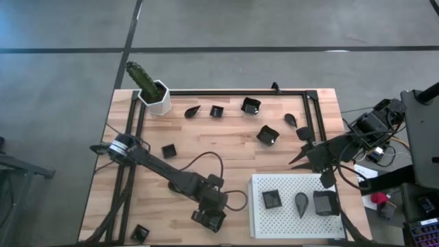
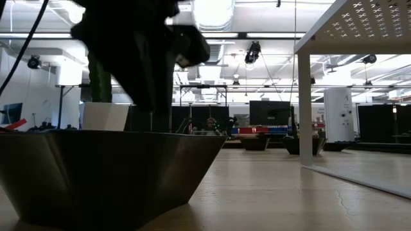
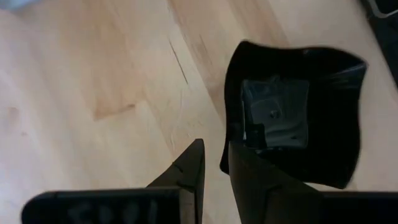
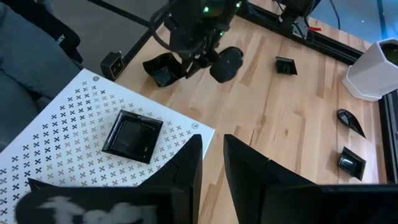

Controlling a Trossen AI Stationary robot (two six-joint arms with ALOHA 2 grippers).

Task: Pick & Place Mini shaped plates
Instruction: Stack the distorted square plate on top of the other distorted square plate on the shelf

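Left gripper [image 3: 214,165] is down near the desk's [image 1: 226,154] front edge, just left of the white tray [image 1: 291,221], and its fingers [image 3: 186,171] are still open above the rim of a square mini plate [image 3: 298,124]. Right gripper [image 4: 211,155] hangs over the tray's back edge near the desk's right side, fingers slightly apart with nothing in them. Three mini plates [image 1: 302,202] sit on the tray already; most of the rest are scattered along the back half by the cactus pot [image 1: 159,98].
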